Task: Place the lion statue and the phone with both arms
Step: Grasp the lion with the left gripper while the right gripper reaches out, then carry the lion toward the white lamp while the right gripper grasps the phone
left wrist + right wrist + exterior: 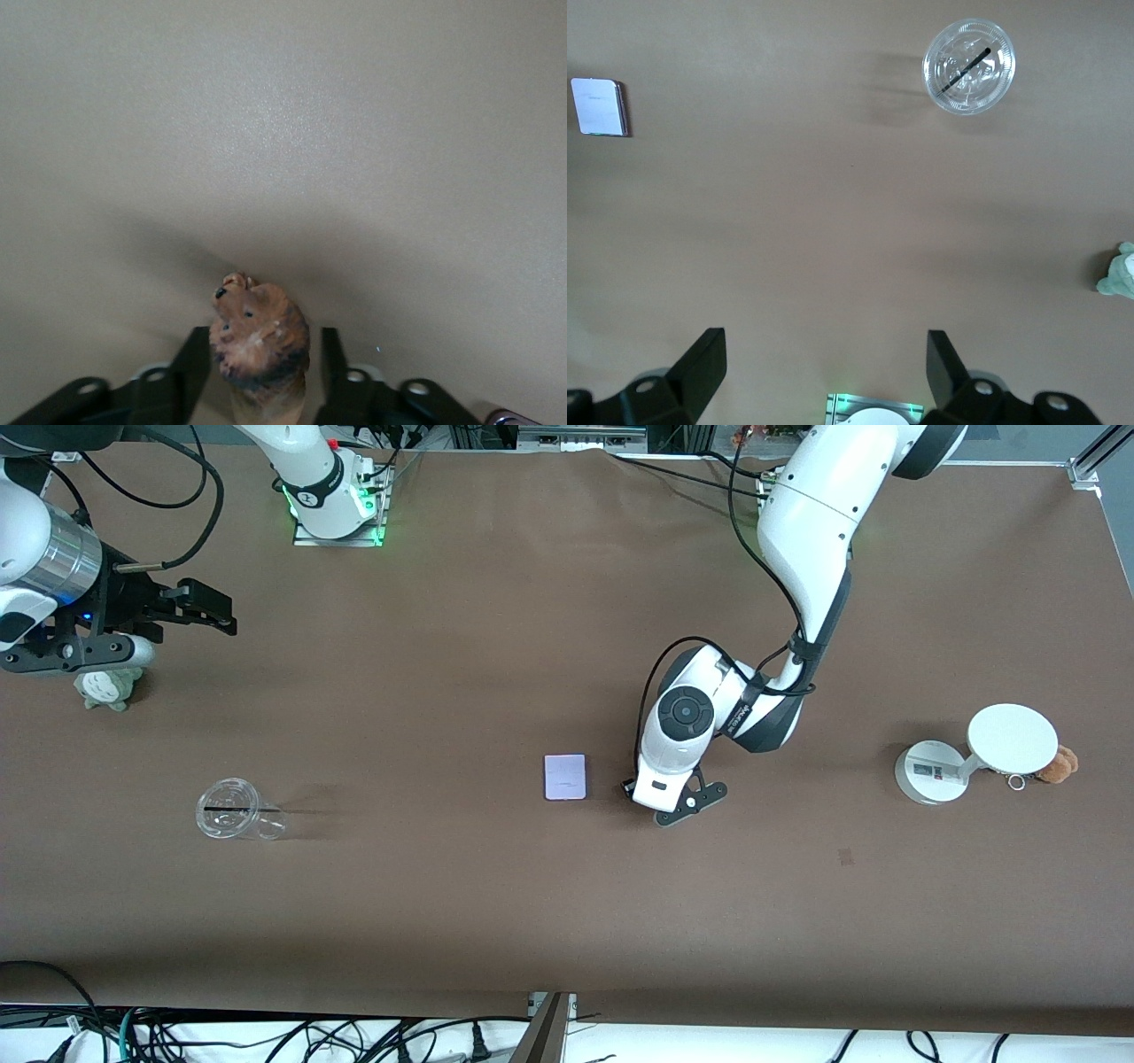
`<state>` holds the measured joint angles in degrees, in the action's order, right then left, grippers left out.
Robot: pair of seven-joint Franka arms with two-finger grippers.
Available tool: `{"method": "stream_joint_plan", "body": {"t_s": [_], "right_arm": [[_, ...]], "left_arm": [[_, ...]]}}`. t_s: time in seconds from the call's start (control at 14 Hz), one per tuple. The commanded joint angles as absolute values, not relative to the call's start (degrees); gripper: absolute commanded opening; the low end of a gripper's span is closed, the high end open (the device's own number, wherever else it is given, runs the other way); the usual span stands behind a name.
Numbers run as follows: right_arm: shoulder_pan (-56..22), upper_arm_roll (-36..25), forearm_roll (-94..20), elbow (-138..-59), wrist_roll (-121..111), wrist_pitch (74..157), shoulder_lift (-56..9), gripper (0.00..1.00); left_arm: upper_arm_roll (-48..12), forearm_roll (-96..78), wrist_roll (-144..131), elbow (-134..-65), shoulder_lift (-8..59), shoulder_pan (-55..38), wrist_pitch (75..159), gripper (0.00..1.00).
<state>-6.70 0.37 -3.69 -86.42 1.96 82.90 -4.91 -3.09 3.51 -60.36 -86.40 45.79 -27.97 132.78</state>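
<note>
- Two fingers (pixel 197 359) of the left gripper (pixel 264 372) stand slightly apart with the lion statue (pixel 260 332) between them, just above the brown tabletop (pixel 496 646); whether they touch it cannot be told.
- This gripper is low, just beside the phone (pixel 565 777), which lies flat mid-tabletop.
- The right gripper's (pixel 824 363) fingers are spread wide with nothing between them; that arm waits over a grey-green plush (pixel 108 687) at its end.
- A clear cup (pixel 232 811) lies nearer the front camera than that plush.
</note>
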Motion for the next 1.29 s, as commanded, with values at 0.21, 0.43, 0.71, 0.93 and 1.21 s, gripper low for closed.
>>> {"method": "stream_joint_plan", "body": {"t_s": [0.21,0.43,0.71,0.93,1.21], "right_arm": [[-6.68,0.53,-3.43,-86.48,2.37,82.71,-4.83,1.00],[-7.03,0.61,-3.51,-86.48,2.46,83.23,-4.92,1.00],[-11.33,0.79,-4.48,-86.05,7.53,89.45,-9.65,1.00],[-17.64,0.79,-4.48,-85.69,17.36,96.39,-14.75,1.00],[-26.95,0.79,-3.96,-85.25,29.84,111.40,-23.79,1.00]], "left_arm": [[-2.37,5.19,-53.63,-86.84,42.29,-24.36,131.67,0.00],[-2.55,5.10,-43.02,-86.84,39.03,-19.36,126.84,0.00],[-2.72,4.83,-24.57,-93.05,33.24,-11.01,125.68,0.00],[-2.72,4.75,-15.92,-100.17,29.54,-7.22,127.87,0.00],[-2.72,4.75,-7.76,-111.69,25.41,-2.56,137.62,0.00]]}}
